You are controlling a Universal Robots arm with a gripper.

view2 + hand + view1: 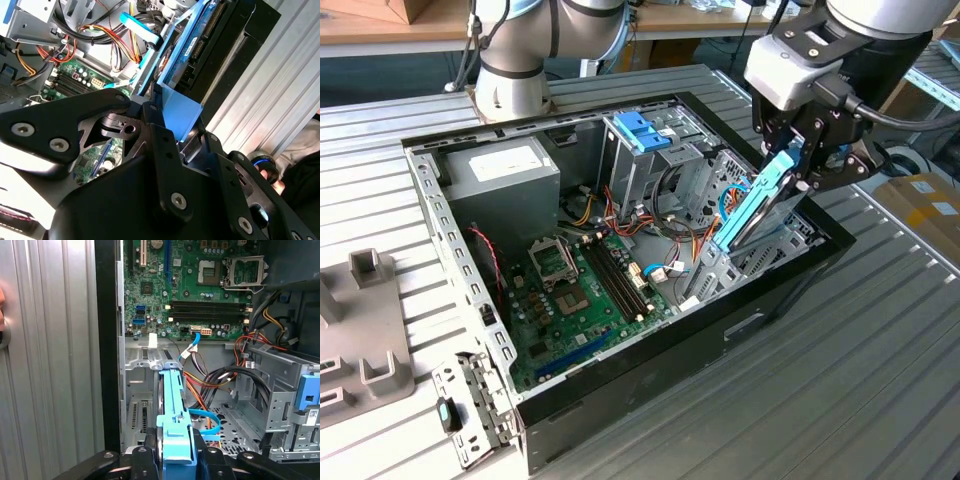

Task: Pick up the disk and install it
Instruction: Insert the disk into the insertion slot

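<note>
The black two-fingered gripper [175, 454] is clamped on the blue plastic end of the disk [172, 400], a flat silver-metal hard drive in a blue frame. I judge it dense, stiff and sensitive to knocks (the frame probably flexes a little), so the frame's end and edges look the right hold, not the label face. The wrist is tipped, holding the disk slanted, its lower end inside the open black computer case [650, 385] at the exterior view's right end. Deeper inside that case lies the green motherboard [570, 300].
</note>
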